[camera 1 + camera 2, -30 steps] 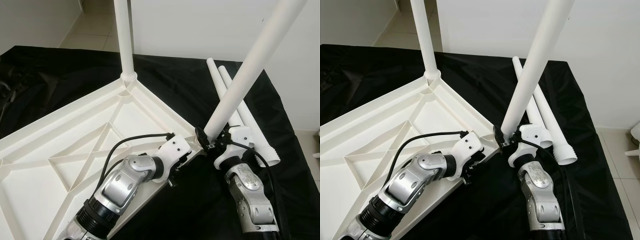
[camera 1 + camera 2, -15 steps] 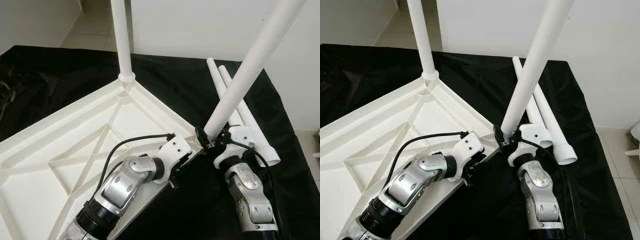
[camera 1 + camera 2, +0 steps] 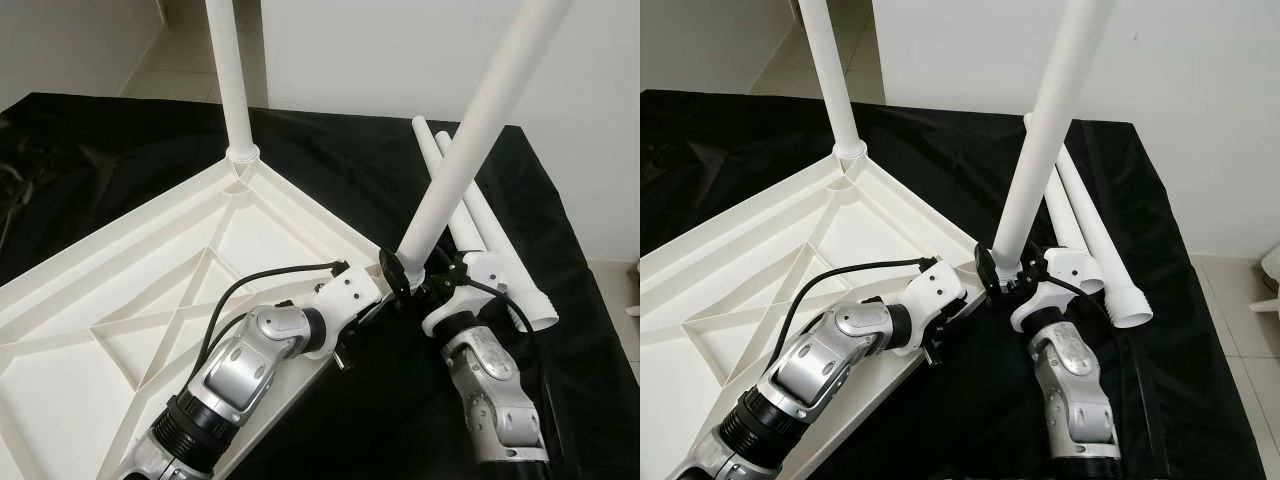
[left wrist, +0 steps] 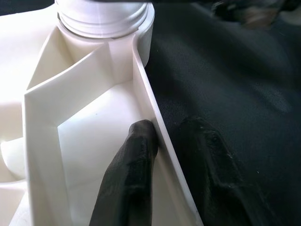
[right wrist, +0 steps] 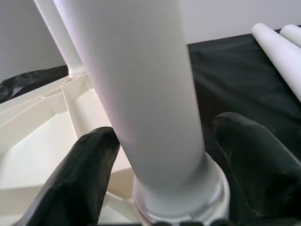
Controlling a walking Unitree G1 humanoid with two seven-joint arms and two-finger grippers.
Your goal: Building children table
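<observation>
The upturned white tabletop (image 3: 150, 270), ribbed moulded plastic, fills the lower left on the black-draped surface (image 3: 350, 170). It looks light, stiff and slick. The left gripper (image 4: 164, 141) pinches its rim. The right gripper (image 5: 162, 155), jaws loosely spanning, steadies a smooth tubular leg (image 3: 470, 140) at its base, the best hold. Two spare legs (image 3: 1090, 230) lie at right.

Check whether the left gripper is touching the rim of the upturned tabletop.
Touching. In the left wrist view the left gripper straddles the tabletop's rim, with one black finger pressed against the rim's inner face and the other outside it over the black cloth.
</observation>
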